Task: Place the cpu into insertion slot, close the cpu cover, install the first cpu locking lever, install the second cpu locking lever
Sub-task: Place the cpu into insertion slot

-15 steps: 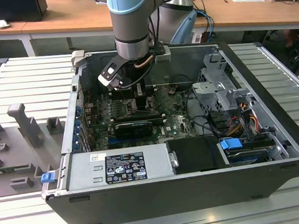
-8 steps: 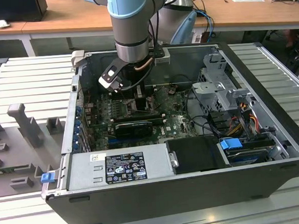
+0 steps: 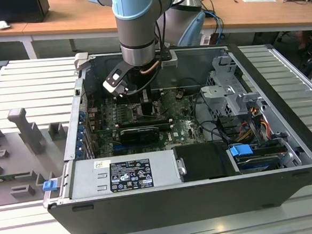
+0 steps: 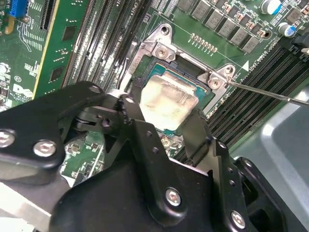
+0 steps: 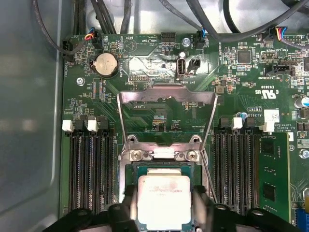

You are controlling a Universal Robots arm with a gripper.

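The arm (image 3: 136, 27) reaches down into the open case (image 3: 204, 194), which lies on the slatted counter (image 3: 31, 88), and works near the case's far wall over the motherboard (image 5: 145, 72). In both wrist views the gripper (image 5: 164, 205) (image 4: 164, 116) sits over the socket with its jaws narrow, one black finger (image 5: 128, 203) against each of two opposite edges of the cpu (image 5: 164, 191) (image 4: 169, 96), holding it. The cpu lies flat, silver face up, in or just above the socket, between the two banks of memory slots (image 5: 89, 169). The cover (image 5: 166, 93) stands swung open off its hinge at the socket's edge. A thin lever (image 4: 270, 94) juts out sideways from the socket's corner.
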